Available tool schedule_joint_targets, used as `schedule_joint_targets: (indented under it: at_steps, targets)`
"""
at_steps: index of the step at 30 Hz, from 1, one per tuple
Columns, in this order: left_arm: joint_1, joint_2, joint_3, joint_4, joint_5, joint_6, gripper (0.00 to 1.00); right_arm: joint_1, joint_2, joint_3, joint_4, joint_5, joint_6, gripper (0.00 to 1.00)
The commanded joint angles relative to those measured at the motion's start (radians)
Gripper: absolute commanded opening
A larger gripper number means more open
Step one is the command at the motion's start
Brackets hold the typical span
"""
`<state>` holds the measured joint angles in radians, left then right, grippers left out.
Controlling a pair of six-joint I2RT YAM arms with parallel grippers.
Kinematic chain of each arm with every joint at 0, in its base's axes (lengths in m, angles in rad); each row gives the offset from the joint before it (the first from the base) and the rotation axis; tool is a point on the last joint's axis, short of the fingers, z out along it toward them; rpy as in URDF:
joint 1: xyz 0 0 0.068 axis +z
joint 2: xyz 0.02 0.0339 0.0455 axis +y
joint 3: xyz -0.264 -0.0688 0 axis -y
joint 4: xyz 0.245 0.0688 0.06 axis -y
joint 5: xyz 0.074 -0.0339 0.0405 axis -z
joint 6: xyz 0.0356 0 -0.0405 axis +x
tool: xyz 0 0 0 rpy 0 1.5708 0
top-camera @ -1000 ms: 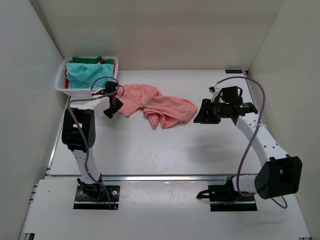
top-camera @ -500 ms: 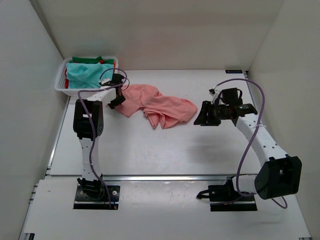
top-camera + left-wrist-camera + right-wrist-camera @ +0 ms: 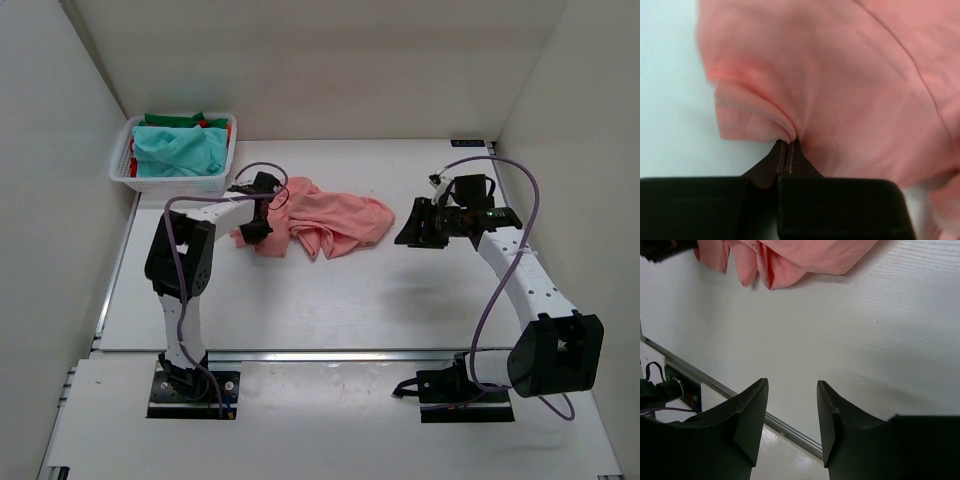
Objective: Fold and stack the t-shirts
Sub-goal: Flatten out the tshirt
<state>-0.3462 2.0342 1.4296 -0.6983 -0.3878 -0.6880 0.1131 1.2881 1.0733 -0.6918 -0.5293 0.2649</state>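
A salmon-pink t-shirt [image 3: 320,220] [image 3: 850,75] [image 3: 790,255] lies crumpled on the white table, back of centre. My left gripper [image 3: 256,226] [image 3: 788,145] is shut on a fold at the shirt's left edge, a pinch of pink cloth caught between its tips. To the right of the shirt my right gripper [image 3: 412,228] [image 3: 792,405] hovers open and holds nothing, apart from the cloth. Teal, green and red t-shirts [image 3: 178,148] are piled in the basket at the back left.
The white lattice basket [image 3: 170,182] stands in the back-left corner against the left wall. White walls close the table on three sides. A metal rail [image 3: 330,353] runs along the table's near edge.
My left gripper has moved right and nearer, from beside the basket to the pink shirt's left edge, and has shut on the cloth. The shirt's left part has bunched. The right gripper shifted slightly.
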Motion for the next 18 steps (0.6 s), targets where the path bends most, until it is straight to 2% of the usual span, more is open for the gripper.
schedule_joint_targets:
  at_steps: [1,3,6,7,9,11,16,18]
  targets:
    - [-0.033,-0.100,-0.130,-0.032,0.112,-0.024,0.00,-0.015,-0.013,0.025,0.035,-0.008,-0.015,0.41]
    - [-0.027,-0.143,-0.194,-0.017,0.135,-0.022,0.00,-0.007,-0.012,0.025,0.032,-0.009,-0.021,0.41]
    - [-0.010,-0.236,-0.218,-0.021,0.164,-0.007,0.00,0.011,0.007,0.022,0.020,0.017,-0.030,0.31]
    - [-0.016,-0.259,-0.213,-0.020,0.170,0.002,0.00,0.017,0.022,0.025,0.029,0.022,-0.029,0.31]
    - [-0.016,-0.330,-0.195,-0.029,0.185,0.022,0.00,0.011,0.036,0.024,0.040,0.023,-0.016,0.35]
    - [-0.007,-0.374,-0.155,-0.067,0.193,0.021,0.00,0.022,0.060,0.013,0.084,0.044,0.013,0.44]
    - [0.018,-0.491,-0.162,-0.093,0.248,0.005,0.00,0.010,0.178,-0.030,0.250,0.054,0.129,0.44]
    - [0.026,-0.532,-0.181,-0.095,0.274,-0.004,0.00,-0.028,0.229,-0.064,0.363,0.025,0.259,0.43]
